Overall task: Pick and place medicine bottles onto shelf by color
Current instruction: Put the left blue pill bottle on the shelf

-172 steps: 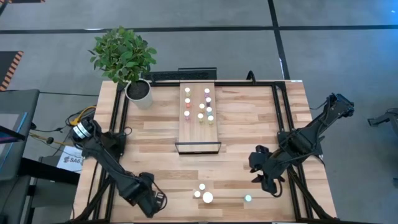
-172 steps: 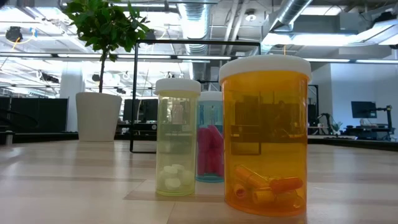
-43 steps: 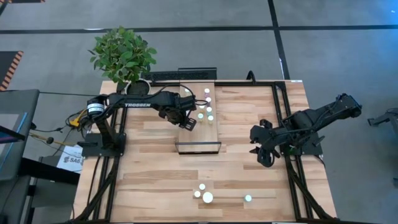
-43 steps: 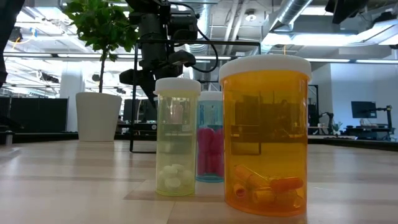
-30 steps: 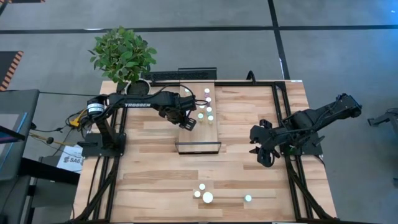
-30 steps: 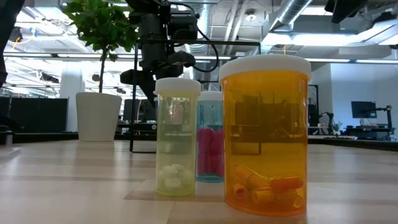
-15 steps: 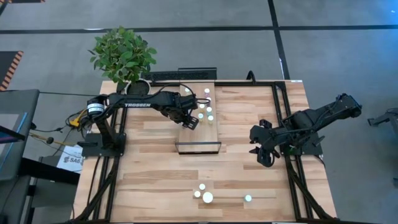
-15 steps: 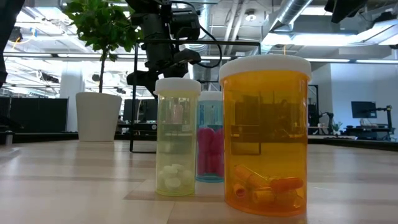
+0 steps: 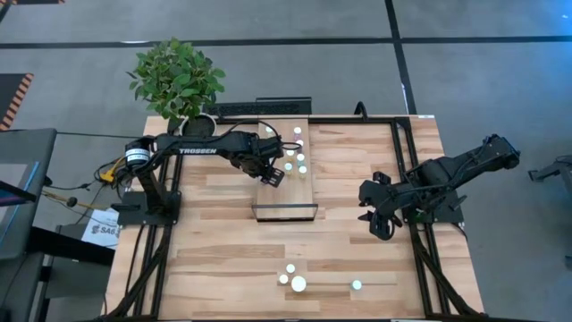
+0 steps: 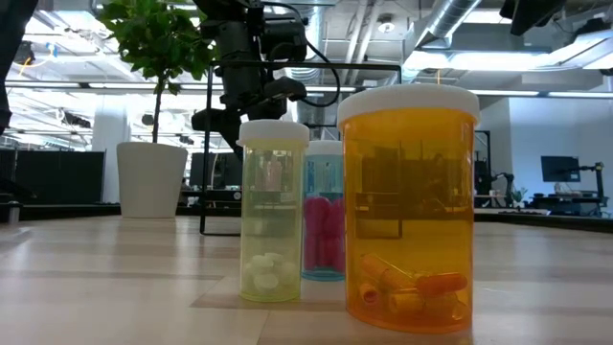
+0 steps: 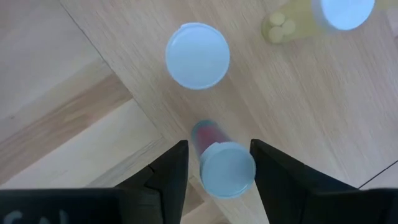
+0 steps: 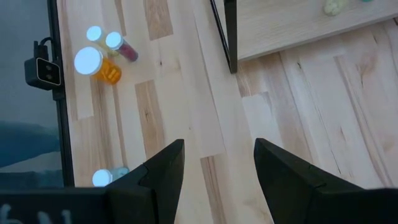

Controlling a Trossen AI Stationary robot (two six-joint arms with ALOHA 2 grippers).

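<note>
Two arms over a pale wood desk (image 9: 214, 259) on grey floor. At its far left corner stands a plant (image 9: 176, 79). My left gripper (image 11: 217, 163) hangs over the shelf (image 9: 286, 192), fingers loose around a pink bottle (image 11: 219, 163), not pinching. Right gripper (image 12: 217, 163) gapes empty near the right edge. Four bottles (image 9: 292, 277) wait by the near edge.

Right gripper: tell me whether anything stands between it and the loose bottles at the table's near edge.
Nothing visible does. The right gripper hangs open over bare tabletop. The cluster of three bottles and the lone teal bottle stand beyond it with only bare wood between. The shelf lies off to the side.
</note>
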